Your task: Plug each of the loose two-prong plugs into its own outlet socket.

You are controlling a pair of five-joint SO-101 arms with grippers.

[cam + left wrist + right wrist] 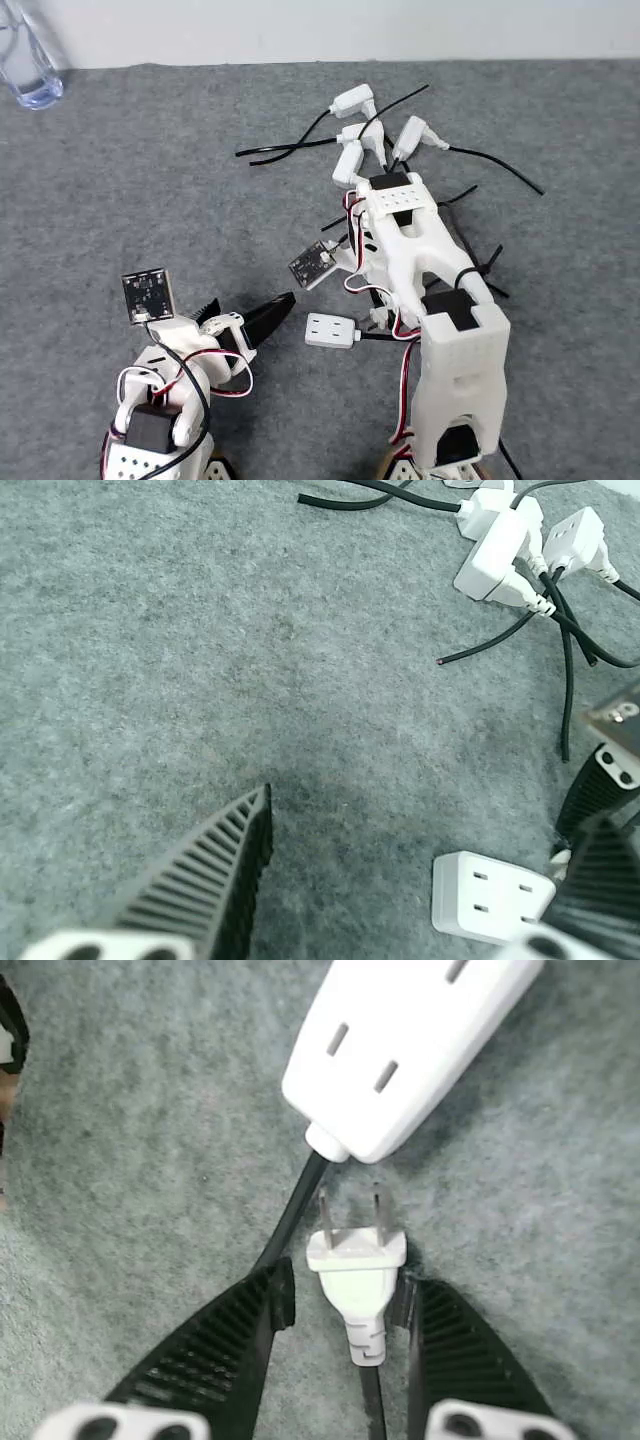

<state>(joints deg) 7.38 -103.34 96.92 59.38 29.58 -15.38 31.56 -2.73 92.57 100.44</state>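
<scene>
A white two-prong plug (pixel 355 1270) lies on the grey carpet between the fingers of my right gripper (pixel 345 1290), which is open. One finger (pixel 420 1330) seems to touch the plug and the other stands a little apart. Its prongs point at the end of a white outlet block (pixel 410 1040) just ahead. My left gripper (pixel 430 820) hovers low and open, with a white outlet block (pixel 490 895) close to one finger. From above, that block (pixel 330 330) lies between the two arms, just off my left gripper (pixel 245 310).
Several white outlet blocks (pixel 360 135) with tangled black cords (pixel 290 148) lie at the back, where the right arm (pixel 420 250) extends. A clear container (pixel 30 70) stands at the back left corner. Open grey carpet stretches left of the cords.
</scene>
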